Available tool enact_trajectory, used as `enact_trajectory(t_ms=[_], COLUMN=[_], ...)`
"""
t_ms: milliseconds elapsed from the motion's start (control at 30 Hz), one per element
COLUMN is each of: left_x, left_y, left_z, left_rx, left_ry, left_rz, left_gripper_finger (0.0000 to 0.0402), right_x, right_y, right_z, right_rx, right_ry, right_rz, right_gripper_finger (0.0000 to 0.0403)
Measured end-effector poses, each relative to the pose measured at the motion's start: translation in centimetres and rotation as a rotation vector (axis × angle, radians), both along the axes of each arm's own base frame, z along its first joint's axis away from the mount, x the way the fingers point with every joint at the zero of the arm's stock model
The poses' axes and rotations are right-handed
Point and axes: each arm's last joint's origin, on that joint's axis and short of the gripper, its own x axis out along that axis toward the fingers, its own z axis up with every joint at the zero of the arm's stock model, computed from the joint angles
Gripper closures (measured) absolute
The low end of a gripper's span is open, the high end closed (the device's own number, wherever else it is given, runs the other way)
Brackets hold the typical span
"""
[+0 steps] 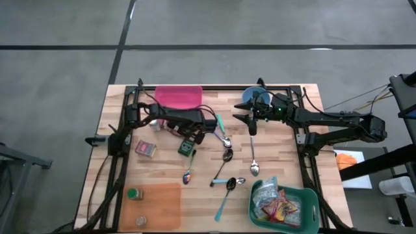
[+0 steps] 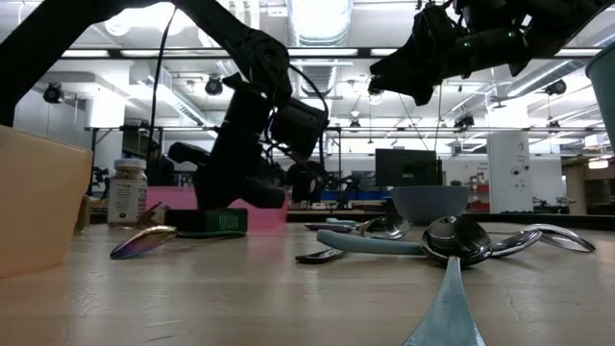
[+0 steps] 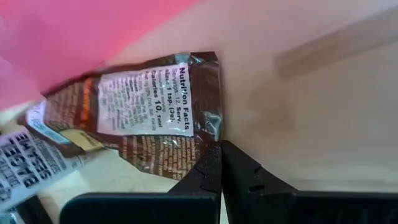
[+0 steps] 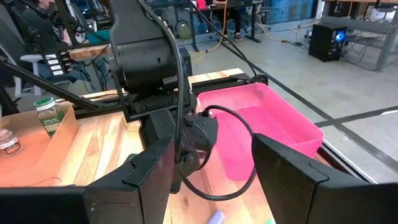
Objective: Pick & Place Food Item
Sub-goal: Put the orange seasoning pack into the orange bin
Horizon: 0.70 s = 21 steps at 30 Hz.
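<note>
From above, the wooden tabletop (image 1: 273, 166) carries the left hand (image 1: 193, 144) over the green packet (image 1: 187, 149), near the pink tray (image 1: 177, 97). Its wrist view shows fingers (image 3: 205, 177) together, pinching the brown sachet (image 3: 155, 118). Right hand (image 1: 252, 127) hovers, fingers apart.

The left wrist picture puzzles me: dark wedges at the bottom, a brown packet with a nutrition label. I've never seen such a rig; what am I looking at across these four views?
Two dark robot arms work at a wooden table. One picture looks straight down, one sits at table height, and one rides on each wrist. The wedges are the left claw, shut, its tips meeting at the brown food packet; whether it truly grips the packet I cannot tell. The right claw hangs open near the blue bowl. Also on the table: a pink tray, spoons, and a green bin of packets.
</note>
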Motion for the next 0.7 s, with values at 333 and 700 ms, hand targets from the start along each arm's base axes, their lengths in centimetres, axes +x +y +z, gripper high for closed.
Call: enact_trajectory(t_ms=[333, 700], left_x=[-0.7, -1.2], left_y=[-0.8, -1.5], left_z=[0.0, 0.9], left_rx=[-0.023, -0.014], left_ry=[0.03, 0.038], left_rz=[0.02, 0.032], left_gripper_finger=[0.0399, 0.04], right_x=[0.0, 0.0], right_y=[0.0, 0.0], right_z=[0.0, 0.0], right_rx=[0.0, 0.0], right_ry=[0.0, 0.0], right_rz=[0.0, 0.0], right_gripper_finger=[0.0192, 0.0192])
